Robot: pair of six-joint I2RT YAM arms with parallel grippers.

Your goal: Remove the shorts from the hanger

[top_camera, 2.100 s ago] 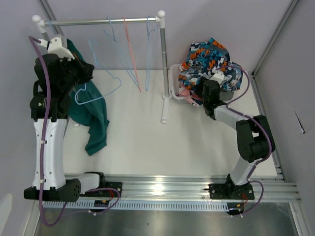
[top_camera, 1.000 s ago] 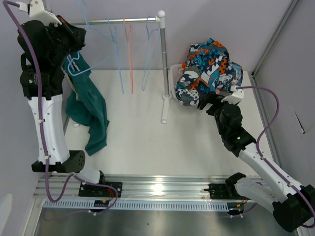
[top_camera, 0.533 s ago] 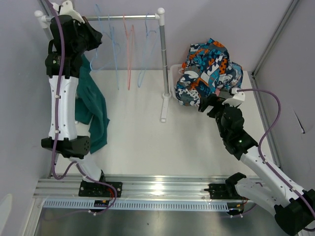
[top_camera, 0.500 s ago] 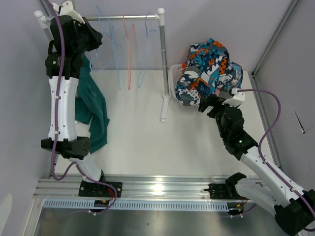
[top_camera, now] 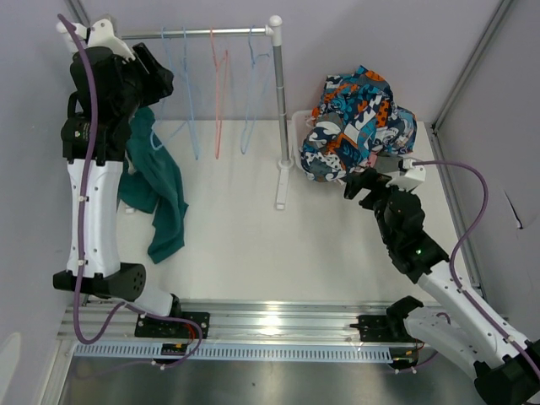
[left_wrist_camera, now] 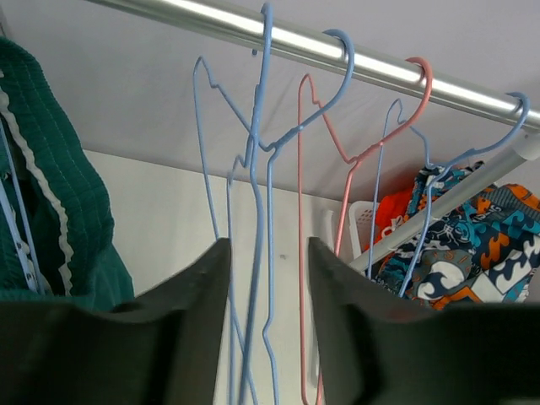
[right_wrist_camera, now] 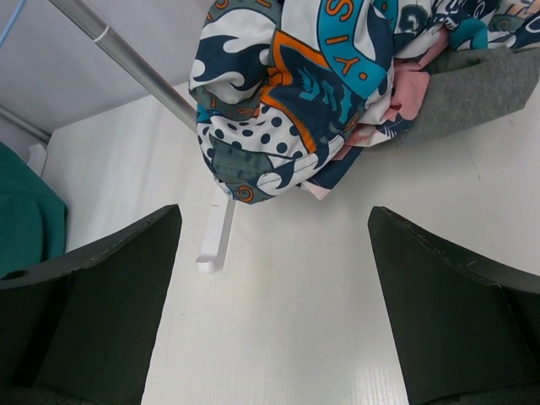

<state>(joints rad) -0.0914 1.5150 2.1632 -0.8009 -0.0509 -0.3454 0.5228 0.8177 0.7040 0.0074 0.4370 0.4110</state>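
The teal cloth shorts (top_camera: 160, 181) are at the far left of the white table (top_camera: 253, 236). Their upper end hangs close under the left end of the silver metal rail (top_camera: 219, 34), and their lower end lies on the table, nearer to the arm bases. So their long axis runs from far and high to near and low, leaning a little to the right. A thin light-blue wire shows across the upper part, so I judge that this piece is not yet free of its hanger, but I cannot tell how it is fixed there. The left gripper (left_wrist_camera: 268, 253) is up at the rail, just right of the teal cloth and above most of it. Its fingers stand apart, and a bare blue wire hanger (left_wrist_camera: 257, 169) passes between them without being pinched. The left arm is clearly the nearer one, and the shorts lie to the right of its body and below. The right gripper (right_wrist_camera: 274, 228) is spread wide and empty, near the heap of printed, grey and pink shorts (top_camera: 359, 110) at the far right.
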